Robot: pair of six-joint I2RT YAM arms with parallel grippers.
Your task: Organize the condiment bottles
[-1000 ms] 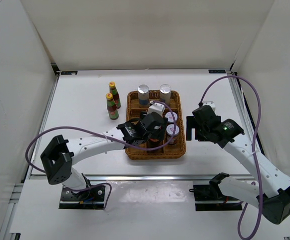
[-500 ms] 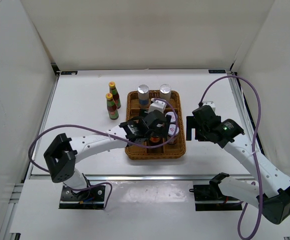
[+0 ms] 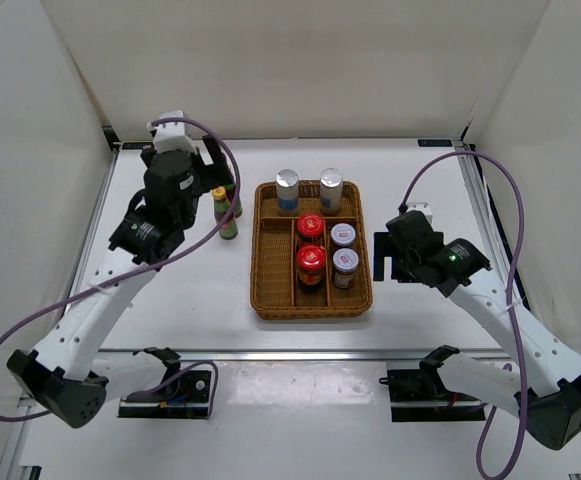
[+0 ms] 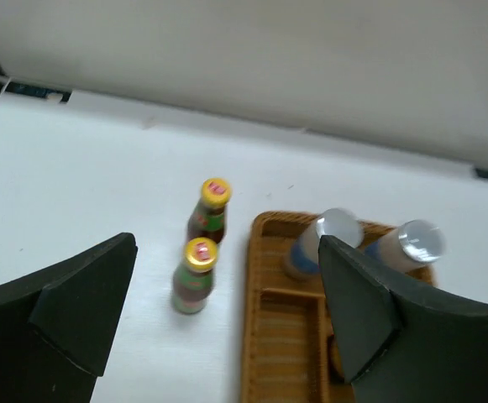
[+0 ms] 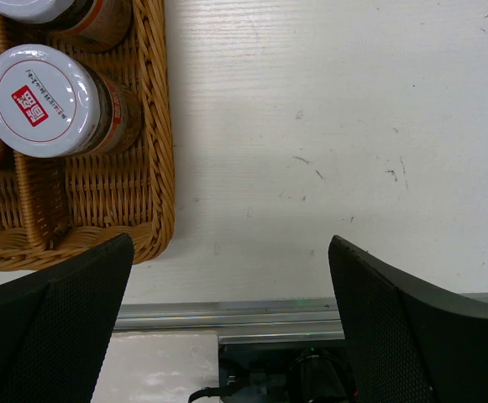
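Observation:
The brown wicker tray (image 3: 265, 270) holds two silver-capped bottles (image 3: 287, 190) (image 3: 331, 187) at its back. Two red-lidded jars (image 3: 310, 228) (image 3: 309, 262) stand in the middle column and two white-lidded jars (image 3: 342, 236) (image 3: 346, 262) on the right. Two yellow-capped sauce bottles (image 4: 213, 209) (image 4: 194, 274) stand on the table left of the tray. My left gripper (image 3: 195, 170) hovers high over them, open and empty. My right gripper (image 3: 385, 258) is open and empty just right of the tray, with a white-lidded jar (image 5: 42, 101) at the top left of its view.
The tray's left column (image 4: 287, 353) holds nothing. White walls enclose the table at the back and sides. A metal rail (image 5: 311, 315) runs along the near edge below the right gripper. Purple cables loop off both arms.
My left gripper opened over the tray's middle column, leaving a red-lidded jar there, then rose and swung to the back left above the sauce bottles. The right arm has not moved.

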